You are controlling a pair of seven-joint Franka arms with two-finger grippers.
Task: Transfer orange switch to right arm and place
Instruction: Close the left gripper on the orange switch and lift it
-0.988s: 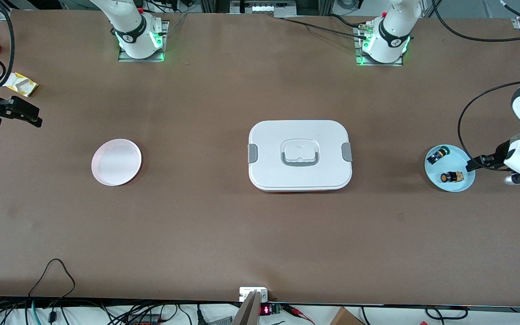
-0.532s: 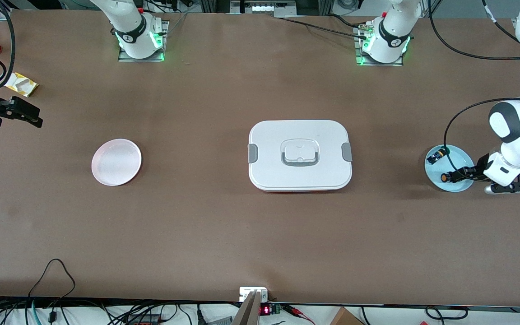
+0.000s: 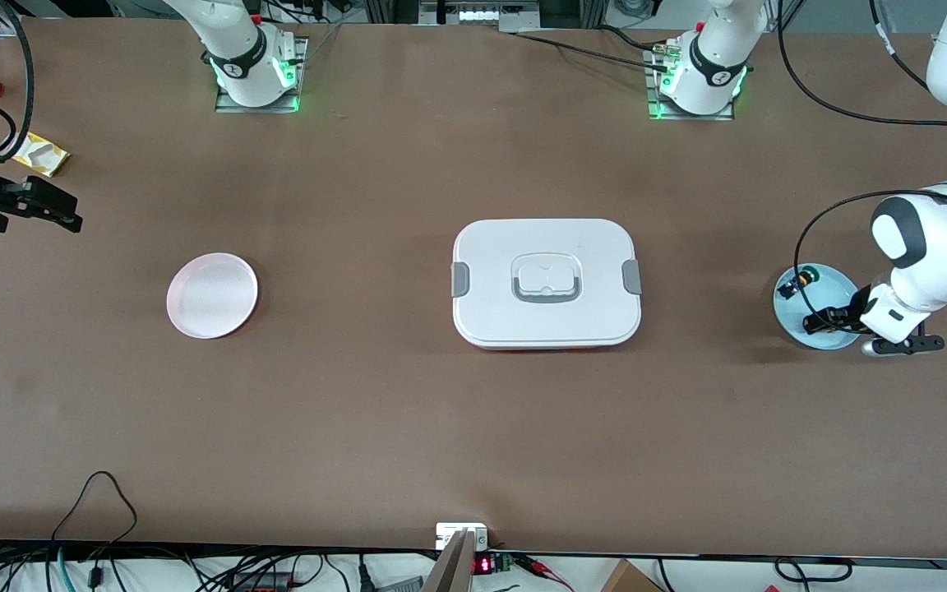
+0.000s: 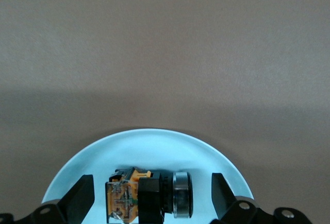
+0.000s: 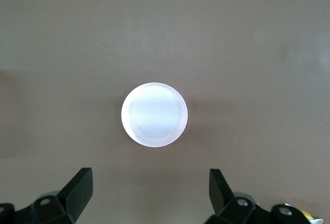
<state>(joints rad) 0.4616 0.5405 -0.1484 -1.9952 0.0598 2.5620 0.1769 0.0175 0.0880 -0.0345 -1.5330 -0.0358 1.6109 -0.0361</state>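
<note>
The orange switch (image 4: pixel 149 201) lies on its side on the light blue plate (image 4: pixel 154 147) at the left arm's end of the table. My left gripper (image 4: pixel 150 202) is open and low over the plate, with one finger on each side of the switch and neither touching it. In the front view the left gripper (image 3: pixel 820 319) covers most of the switch on the blue plate (image 3: pixel 833 284). My right gripper (image 3: pixel 34 205) is open and empty, up in the air at the right arm's end of the table, where that arm waits.
A small black-and-blue part with a green cap (image 3: pixel 795 284) lies on the blue plate, farther from the front camera. A closed white lunch box (image 3: pixel 546 282) sits mid-table. An empty pink plate (image 3: pixel 212 295) (image 5: pixel 154 114) lies toward the right arm's end. A yellow packet (image 3: pixel 39 154) lies near the right gripper.
The left arm has swung in over the blue plate and lowered its open gripper around the orange switch. The right gripper has barely moved.
</note>
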